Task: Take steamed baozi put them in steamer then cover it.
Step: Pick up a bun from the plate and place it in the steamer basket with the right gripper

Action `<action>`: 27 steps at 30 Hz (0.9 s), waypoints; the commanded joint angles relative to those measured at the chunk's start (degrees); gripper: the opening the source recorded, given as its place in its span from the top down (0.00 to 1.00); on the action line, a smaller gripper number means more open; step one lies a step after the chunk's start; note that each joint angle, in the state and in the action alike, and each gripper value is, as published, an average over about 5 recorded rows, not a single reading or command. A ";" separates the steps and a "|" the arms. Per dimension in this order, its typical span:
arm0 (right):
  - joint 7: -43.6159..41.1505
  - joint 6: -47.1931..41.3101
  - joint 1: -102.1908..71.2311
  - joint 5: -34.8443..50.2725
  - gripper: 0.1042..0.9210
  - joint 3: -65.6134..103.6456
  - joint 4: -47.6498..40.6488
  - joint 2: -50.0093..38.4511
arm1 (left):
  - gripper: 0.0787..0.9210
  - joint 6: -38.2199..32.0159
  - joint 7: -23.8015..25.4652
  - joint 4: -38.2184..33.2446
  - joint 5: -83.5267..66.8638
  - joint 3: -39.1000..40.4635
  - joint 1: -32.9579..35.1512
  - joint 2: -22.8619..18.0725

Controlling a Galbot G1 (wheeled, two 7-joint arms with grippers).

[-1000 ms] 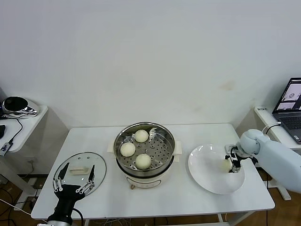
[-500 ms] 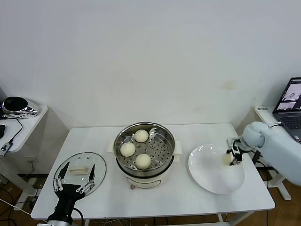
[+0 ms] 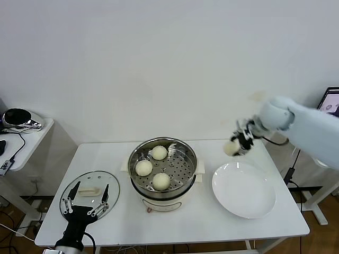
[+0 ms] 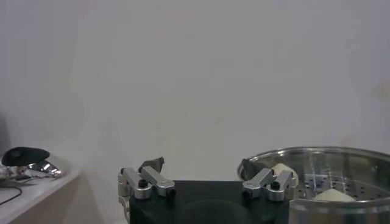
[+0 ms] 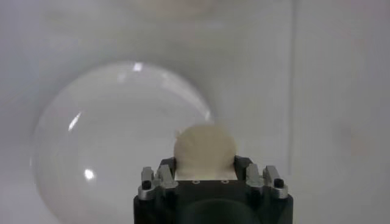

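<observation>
Three steamed baozi lie on the perforated tray of the steamer, a shiny steel pot on a cream base at the table's middle. A fourth baozi hangs in the air above the far edge of the white plate, and my right gripper is shut on it. The cover, a glass lid with a cream handle, lies flat at the front left. My left gripper stands open just in front of the cover, with nothing between its fingers.
The white plate sits right of the steamer with nothing on it. A side table with a dark device stands at the far left. A laptop shows at the right edge, partly behind my right arm.
My right gripper has lifted the baozi off the plate and carried it up and left, toward the steamer. The left arm has stayed in place.
</observation>
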 commanded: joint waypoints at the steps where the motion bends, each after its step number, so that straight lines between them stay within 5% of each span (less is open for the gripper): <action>1: 4.47 -8.14 16.17 17.72 0.40 -14.48 4.58 11.93 | 0.12 0.06 0.01 0.08 -0.06 0.20 -0.31 -0.16; 15: 11.09 -14.61 4.90 21.29 0.39 -12.32 -7.71 30.27 | 0.12 0.30 0.02 0.01 -0.73 0.19 -1.23 -0.72; 27: 11.93 -16.51 -1.69 18.17 0.39 -11.94 -12.25 32.22 | 0.12 0.20 0.03 -0.45 -1.06 -0.06 -1.24 -0.70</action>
